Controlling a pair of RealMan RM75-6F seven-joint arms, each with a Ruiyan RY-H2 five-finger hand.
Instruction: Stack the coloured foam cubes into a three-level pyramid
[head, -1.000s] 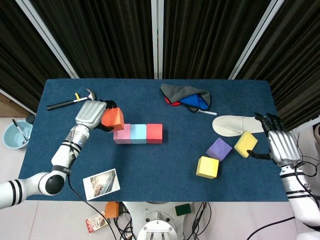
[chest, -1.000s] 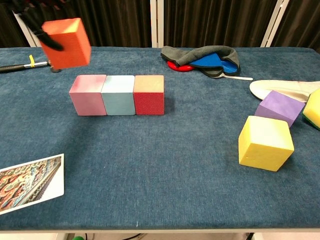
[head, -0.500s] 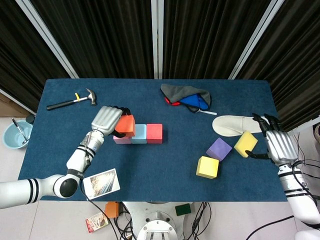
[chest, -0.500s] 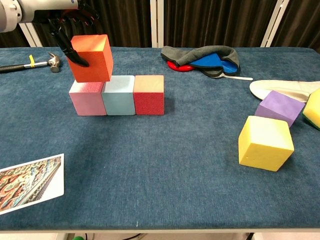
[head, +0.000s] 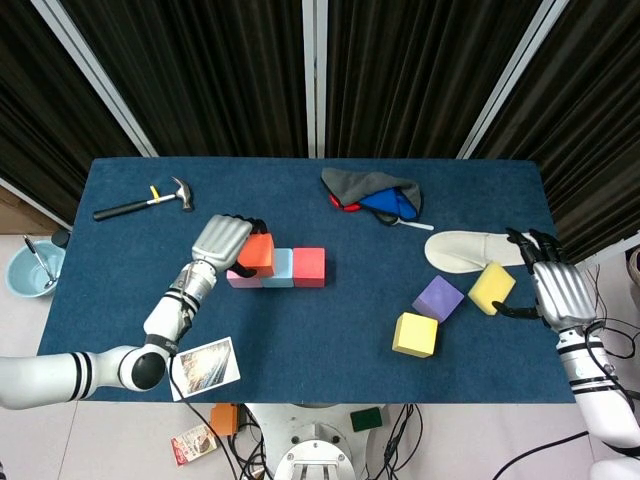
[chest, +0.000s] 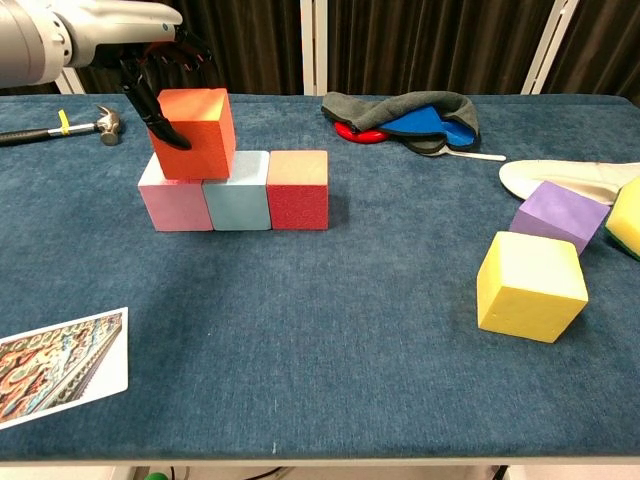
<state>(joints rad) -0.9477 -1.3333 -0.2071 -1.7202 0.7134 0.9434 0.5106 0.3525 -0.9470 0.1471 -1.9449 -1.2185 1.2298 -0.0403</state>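
Chest view shows your left hand (chest: 160, 75) gripping the orange cube (chest: 193, 133), dark fingers wrapped down its left face and over the back. That cube sits on the base row, straddling the seam between the pink cube (chest: 176, 204) and the light-blue cube (chest: 238, 203), slightly tilted rather than square; I can't tell whether its full weight is down yet. The red cube (chest: 298, 190) closes the row on the right, touching the light-blue one.

What matters for your next move: the open second-level slot lies to the right of your left hand, over the light-blue/red seam, and the spare cubes are all well across the table, near your right hand (head: 563, 292). That hand holds nothing, fingers apart, just beside the tilted yellow cube (head: 491, 287). The purple cube (head: 438, 298) and the second yellow cube (head: 415, 334) lie a little further inward from it. So the right hand looks the nearer one for the next pick.

Mind the white slipper (head: 472, 249) just behind those cubes.
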